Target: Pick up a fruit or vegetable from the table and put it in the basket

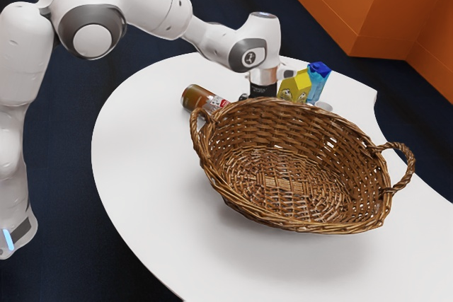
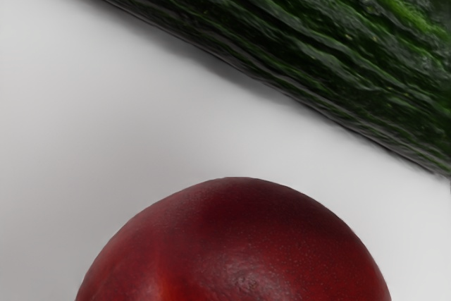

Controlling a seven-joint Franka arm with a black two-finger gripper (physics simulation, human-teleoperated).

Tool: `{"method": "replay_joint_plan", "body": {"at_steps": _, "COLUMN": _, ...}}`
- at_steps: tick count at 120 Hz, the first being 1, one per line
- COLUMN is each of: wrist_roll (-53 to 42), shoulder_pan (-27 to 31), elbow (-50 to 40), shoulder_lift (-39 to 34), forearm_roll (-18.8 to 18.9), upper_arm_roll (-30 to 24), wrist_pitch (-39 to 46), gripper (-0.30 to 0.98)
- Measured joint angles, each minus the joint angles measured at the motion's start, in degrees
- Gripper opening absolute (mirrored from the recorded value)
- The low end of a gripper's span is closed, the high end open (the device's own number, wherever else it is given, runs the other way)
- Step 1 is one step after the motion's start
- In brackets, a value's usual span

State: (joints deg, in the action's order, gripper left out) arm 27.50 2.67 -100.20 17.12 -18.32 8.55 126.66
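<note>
The white arm (image 1: 152,6) comes in from the exterior view's left, over the white table (image 1: 145,175). The bottle (image 1: 201,97) lies on its side behind the basket's left handle. Next, the gripper (image 1: 263,90) points down behind the basket rim; I cannot tell whether it is wide, narrow or holding anything. The red fruit (image 2: 236,244) is at the gripper, held or just under it, with the cucumber (image 2: 282,40) near it, apart, on the table. Then the wicker basket (image 1: 294,129), its visible inside bare, the yellow carton (image 1: 294,88) and the blue carton (image 1: 318,81) beyond it.
</note>
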Motion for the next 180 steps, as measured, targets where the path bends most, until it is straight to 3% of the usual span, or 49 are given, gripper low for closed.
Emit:
{"method": "replay_joint_plan", "body": {"at_steps": 20, "wrist_roll": 1.5, "shoulder_pan": 0.3, "elbow": 0.0, "shoulder_lift": -1.3, "forearm_roll": 0.3, "upper_arm_roll": 0.0, "wrist_pitch": 0.2, "gripper": 0.29}}
{"method": "replay_joint_plan", "body": {"at_steps": 33, "wrist_roll": 2.6, "shoulder_pan": 0.3, "elbow": 0.1, "shoulder_lift": -3.7, "forearm_roll": 0.6, "upper_arm_roll": 0.6, "wrist_pitch": 0.2, "gripper": 0.32}}
{"method": "replay_joint_plan", "body": {"at_steps": 57, "wrist_roll": 4.7, "shoulder_pan": 1.0, "elbow": 0.9, "shoulder_lift": -11.2, "forearm_roll": 1.0, "upper_arm_roll": 2.1, "wrist_pitch": 0.1, "gripper": 0.29}}
{"method": "replay_joint_plan", "body": {"at_steps": 73, "wrist_roll": 7.6, "shoulder_pan": 0.3, "elbow": 0.9, "shoulder_lift": -17.4, "forearm_roll": 4.6, "upper_arm_roll": 2.1, "wrist_pitch": -0.2, "gripper": 0.29}}
{"method": "replay_joint_plan", "body": {"at_steps": 90, "wrist_roll": 13.0, "shoulder_pan": 2.2, "elbow": 0.7, "shoulder_lift": -21.5, "forearm_roll": 10.1, "upper_arm_roll": -3.4, "wrist_pitch": -1.0, "gripper": 0.30}}
{"method": "replay_joint_plan", "body": {"at_steps": 99, "wrist_roll": 16.8, "shoulder_pan": -0.8, "elbow": 0.4, "shoulder_lift": -21.8, "forearm_roll": 11.5, "upper_arm_roll": -7.5, "wrist_pitch": -1.2, "gripper": 0.29}}
{"method": "replay_joint_plan", "body": {"at_steps": 111, "wrist_roll": 21.5, "shoulder_pan": -4.5, "elbow": 0.3, "shoulder_lift": -22.0, "forearm_roll": 12.4, "upper_arm_roll": -11.4, "wrist_pitch": -1.5, "gripper": 0.29}}
{"method": "replay_joint_plan", "body": {"at_steps": 147, "wrist_roll": 34.2, "shoulder_pan": -7.3, "elbow": 0.3, "shoulder_lift": -21.3, "forearm_roll": 12.7, "upper_arm_roll": -16.8, "wrist_pitch": -1.7, "gripper": 0.29}}
{"method": "replay_joint_plan", "body": {"at_steps": 161, "wrist_roll": 37.8, "shoulder_pan": -7.0, "elbow": 0.1, "shoulder_lift": -21.2, "forearm_roll": 12.0, "upper_arm_roll": -17.2, "wrist_pitch": -1.6, "gripper": 0.51}}
{"method": "replay_joint_plan", "body": {"at_steps": 175, "wrist_roll": 40.6, "shoulder_pan": -6.4, "elbow": -0.6, "shoulder_lift": -21.6, "forearm_roll": 11.8, "upper_arm_roll": -16.7, "wrist_pitch": -1.6, "gripper": 0.61}}
{"method": "replay_joint_plan", "body": {"at_steps": 180, "wrist_roll": 41.5, "shoulder_pan": -8.2, "elbow": -0.8, "shoulder_lift": -21.5, "forearm_roll": 11.4, "upper_arm_roll": -13.9, "wrist_pitch": -1.6, "gripper": 0.63}}
